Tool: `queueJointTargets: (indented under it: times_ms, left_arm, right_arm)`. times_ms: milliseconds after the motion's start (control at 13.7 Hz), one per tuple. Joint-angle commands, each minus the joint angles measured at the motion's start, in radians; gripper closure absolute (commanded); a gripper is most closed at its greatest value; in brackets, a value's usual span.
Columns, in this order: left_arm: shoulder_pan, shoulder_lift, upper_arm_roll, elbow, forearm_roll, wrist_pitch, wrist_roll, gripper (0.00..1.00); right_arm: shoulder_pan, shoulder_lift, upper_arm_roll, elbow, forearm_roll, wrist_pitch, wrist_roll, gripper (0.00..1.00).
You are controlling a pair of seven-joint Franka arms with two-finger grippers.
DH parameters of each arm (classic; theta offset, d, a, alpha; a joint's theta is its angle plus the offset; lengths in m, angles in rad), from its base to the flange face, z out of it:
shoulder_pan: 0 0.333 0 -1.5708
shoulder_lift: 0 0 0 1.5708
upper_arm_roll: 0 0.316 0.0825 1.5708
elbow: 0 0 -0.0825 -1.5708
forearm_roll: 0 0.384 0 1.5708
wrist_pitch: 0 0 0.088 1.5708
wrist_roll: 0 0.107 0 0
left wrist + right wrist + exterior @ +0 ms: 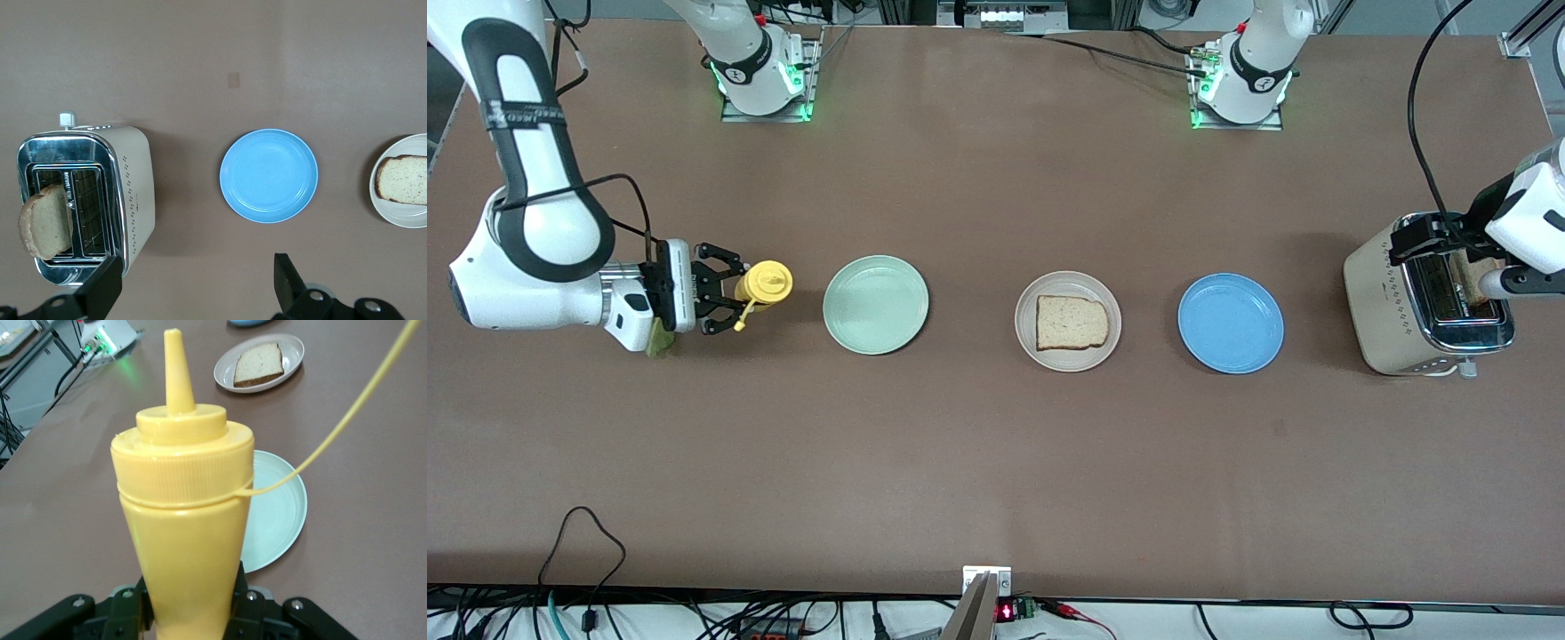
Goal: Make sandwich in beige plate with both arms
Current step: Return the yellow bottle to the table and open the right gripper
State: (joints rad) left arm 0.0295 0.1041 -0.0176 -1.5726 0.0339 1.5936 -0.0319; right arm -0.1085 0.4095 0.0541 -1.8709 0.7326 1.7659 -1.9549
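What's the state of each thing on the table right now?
beige plate: holds one bread slice, flat
mint-green plate: bare
blue plate: bare
toaster: upright, second bread slice sticking up from a slot
yellow squeeze bottle: nozzle cap off, clamped in right gripper
lettuce leaf: on table under the right arm's wrist
left gripper: jaws open, over the toaster

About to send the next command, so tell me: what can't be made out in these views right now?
- Greenish thing under the right wrist, front view: mostly hidden by the arm.
- Yellow bottle base, right wrist view: cut off by the edge; right gripper is shut on it.
- Bread slice in toaster: lower part hidden in the slot.
- Left gripper: open, partly cut off.
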Motion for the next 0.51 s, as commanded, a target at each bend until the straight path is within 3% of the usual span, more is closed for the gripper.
queueJointTargets:
  times_ms: [0,439]
  left_arm:
    - [-0.005,0.002,0.005,-0.001,-0.015,0.005,0.023,0.00]
    - [-0.005,0.002,-0.007,-0.001,-0.015,-0.001,0.017,0.00]
  right_arm:
    - [-0.074,0.061,0.021,-0.022,0.118,-0.009,-0.199,0.94]
    - [-0.114,0.186,0.021,-0.016,0.294,-0.077,-0.469,0.94]
